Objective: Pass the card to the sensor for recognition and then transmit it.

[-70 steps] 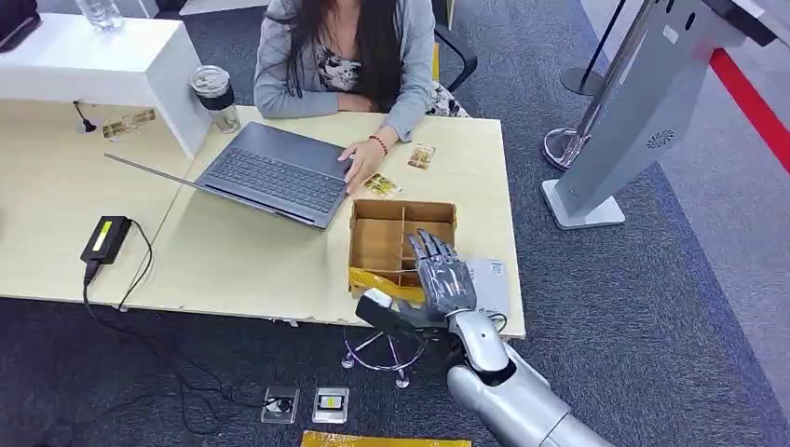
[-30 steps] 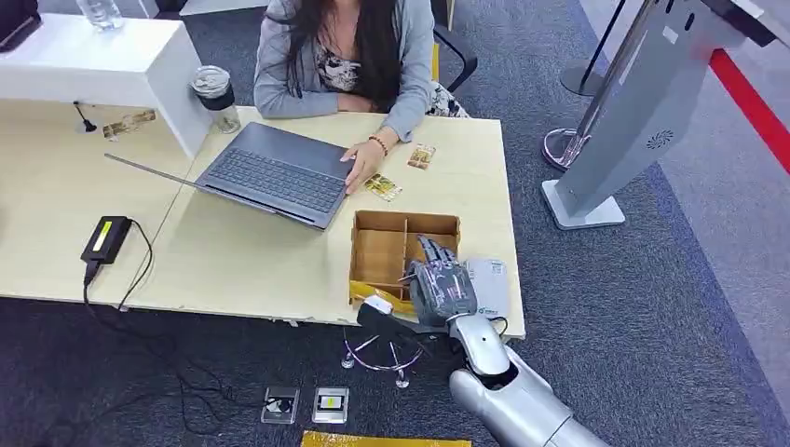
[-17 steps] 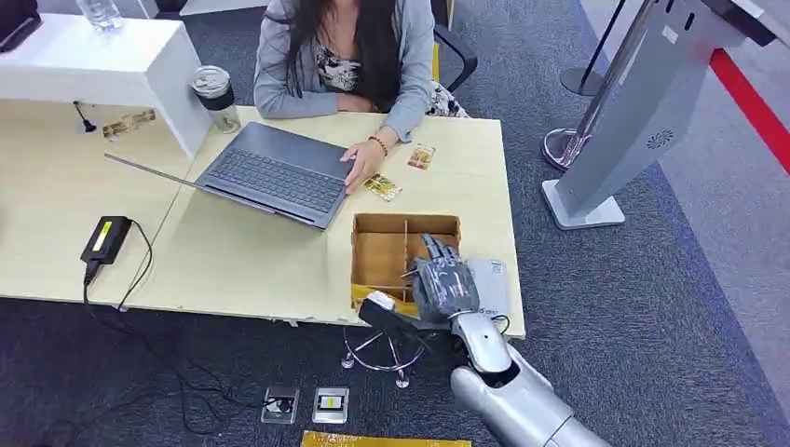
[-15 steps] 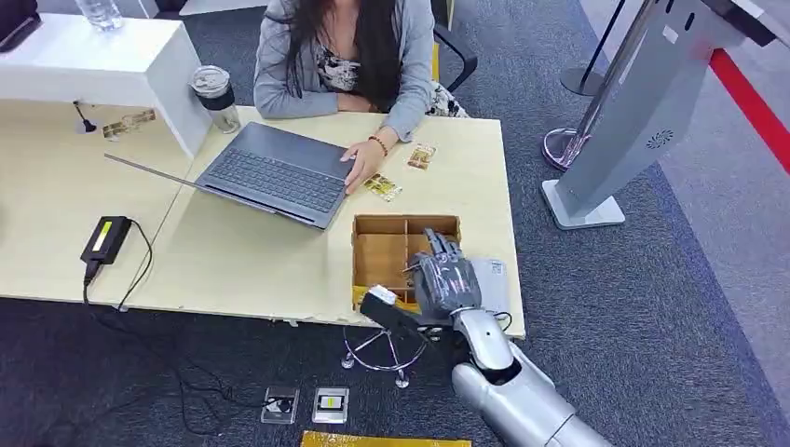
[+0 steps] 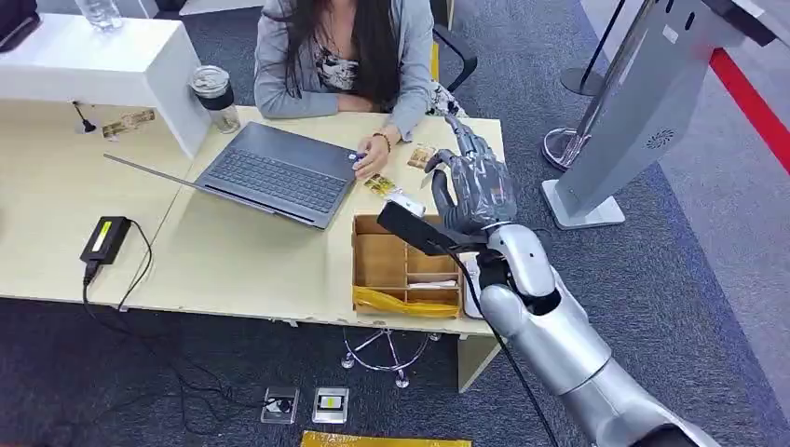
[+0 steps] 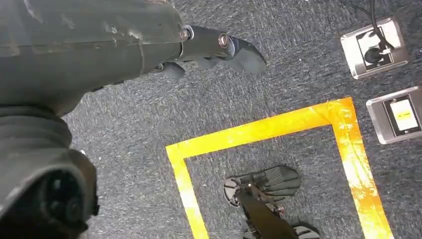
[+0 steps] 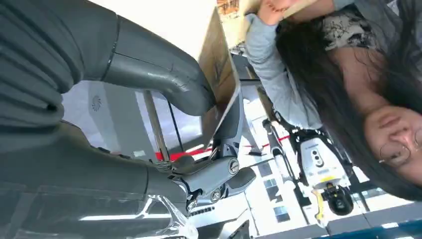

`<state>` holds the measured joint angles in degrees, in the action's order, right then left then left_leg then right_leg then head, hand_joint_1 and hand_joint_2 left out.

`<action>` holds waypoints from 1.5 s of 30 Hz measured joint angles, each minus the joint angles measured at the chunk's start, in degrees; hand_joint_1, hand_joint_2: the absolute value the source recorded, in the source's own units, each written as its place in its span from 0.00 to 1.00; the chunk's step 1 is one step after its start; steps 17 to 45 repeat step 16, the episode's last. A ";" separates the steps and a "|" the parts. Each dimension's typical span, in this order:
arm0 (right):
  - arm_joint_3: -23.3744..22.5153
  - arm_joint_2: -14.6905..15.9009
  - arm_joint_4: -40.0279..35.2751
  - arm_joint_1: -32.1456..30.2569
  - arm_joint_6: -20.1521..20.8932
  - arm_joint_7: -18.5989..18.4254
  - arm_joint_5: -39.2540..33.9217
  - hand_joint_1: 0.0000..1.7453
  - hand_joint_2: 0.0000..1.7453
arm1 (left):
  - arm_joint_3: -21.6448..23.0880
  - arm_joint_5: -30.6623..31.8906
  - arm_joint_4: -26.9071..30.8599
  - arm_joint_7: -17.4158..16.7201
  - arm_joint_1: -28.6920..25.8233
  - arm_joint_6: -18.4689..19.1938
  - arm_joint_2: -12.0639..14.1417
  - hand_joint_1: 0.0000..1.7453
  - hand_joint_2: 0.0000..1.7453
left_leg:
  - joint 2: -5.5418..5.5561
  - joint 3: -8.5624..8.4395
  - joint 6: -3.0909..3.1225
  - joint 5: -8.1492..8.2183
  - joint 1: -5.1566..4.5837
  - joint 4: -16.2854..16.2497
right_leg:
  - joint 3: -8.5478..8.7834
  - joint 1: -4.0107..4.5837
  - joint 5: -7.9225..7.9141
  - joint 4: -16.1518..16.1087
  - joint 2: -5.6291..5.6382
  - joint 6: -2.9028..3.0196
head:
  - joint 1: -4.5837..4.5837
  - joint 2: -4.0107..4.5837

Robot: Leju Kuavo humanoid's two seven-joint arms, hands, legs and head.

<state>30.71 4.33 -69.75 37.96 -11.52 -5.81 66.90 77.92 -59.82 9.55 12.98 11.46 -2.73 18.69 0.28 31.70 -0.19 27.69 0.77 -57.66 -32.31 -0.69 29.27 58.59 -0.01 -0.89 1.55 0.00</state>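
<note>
A: Right hand [image 5: 473, 182] risen from the cardboard box [image 5: 406, 264], now beyond its far edge, over the tabletop [image 5: 242, 261].

B: Card [image 7: 221, 84] pinched in its fingers [image 7: 159, 77]. Left hand [image 6: 99, 45]: empty.

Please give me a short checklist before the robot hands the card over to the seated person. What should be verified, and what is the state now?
1. Thin tan card held in the right hand: ok, the right wrist view shows it between the thumb and the fingers.
2. Right hand lifted clear of the divided cardboard box: ok.
3. Card already read by the white sensor beside the box: cannot tell.
4. Person's hand held out to receive: not ok, it rests at the edge of the grey laptop.
5. Left hand out of the way: ok, it hangs over the carpet and holds nothing.
</note>
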 joint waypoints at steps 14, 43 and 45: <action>1.14 -4.02 5.62 1.98 -4.72 1.20 -0.66 1.00 1.00 | 0.20 0.28 0.00 0.33 0.09 0.66 -0.04 0.00 0.00 | 0.01 0.05 -0.01 -0.01 0.01 0.01 | 0.00 0.01 0.01 0.02 -0.02 0.01 | 0.00 0.00; 1.42 -4.68 7.71 2.98 -5.57 1.27 -0.83 1.00 1.00 | 0.20 0.42 0.00 0.61 0.11 0.66 -0.04 0.00 0.00 | 0.01 0.04 -0.01 -0.01 0.01 0.01 | 0.00 0.01 0.01 0.02 -0.02 0.01 | 0.00 0.00; 1.42 -4.68 7.71 2.98 -5.57 1.27 -0.83 1.00 1.00 | 0.20 0.42 0.00 0.61 0.11 0.66 -0.04 0.00 0.00 | 0.01 0.04 -0.01 -0.01 0.01 0.01 | 0.00 0.01 0.01 0.02 -0.02 0.01 | 0.00 0.00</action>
